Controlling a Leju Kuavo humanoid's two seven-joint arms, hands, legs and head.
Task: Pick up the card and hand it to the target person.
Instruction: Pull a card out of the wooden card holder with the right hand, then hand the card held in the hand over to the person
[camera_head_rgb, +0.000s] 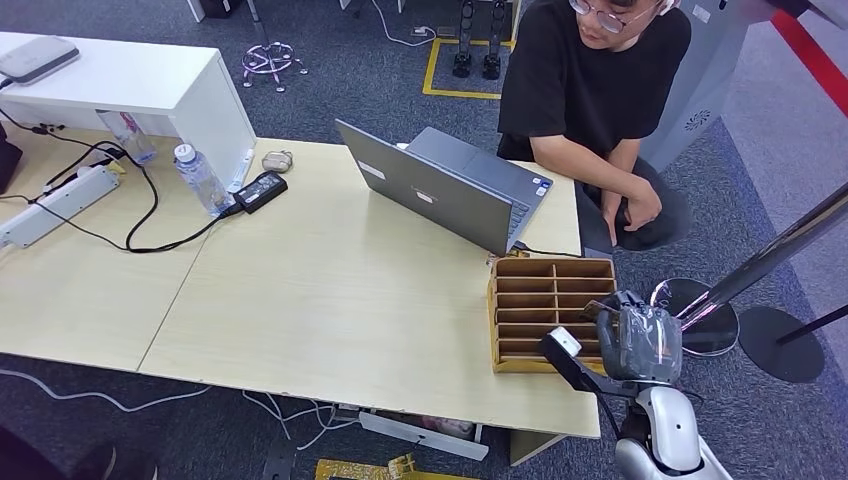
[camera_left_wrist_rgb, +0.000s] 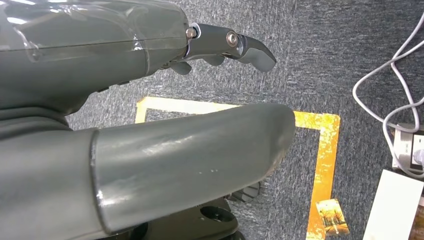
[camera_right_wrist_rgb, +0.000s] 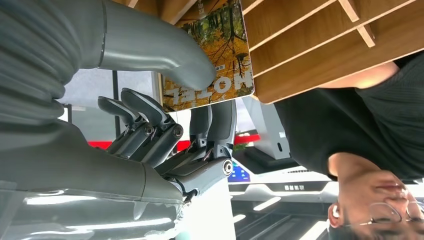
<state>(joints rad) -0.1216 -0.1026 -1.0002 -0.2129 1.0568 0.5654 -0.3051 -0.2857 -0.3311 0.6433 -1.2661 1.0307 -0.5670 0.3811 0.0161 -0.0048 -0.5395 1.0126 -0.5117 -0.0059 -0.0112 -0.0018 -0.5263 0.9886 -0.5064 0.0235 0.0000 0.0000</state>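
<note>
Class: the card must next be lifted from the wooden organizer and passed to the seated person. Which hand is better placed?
The right hand: it already pinches the card at the organizer, beside the person. The left hand hangs over the floor.

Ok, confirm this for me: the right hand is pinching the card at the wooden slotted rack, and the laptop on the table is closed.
One thing is wrong: the laptop is open, its lid raised toward the seated person, as the head view shows. The rest stands: the right hand pinches the card at the wooden slotted rack, seen in the right wrist view.
</note>
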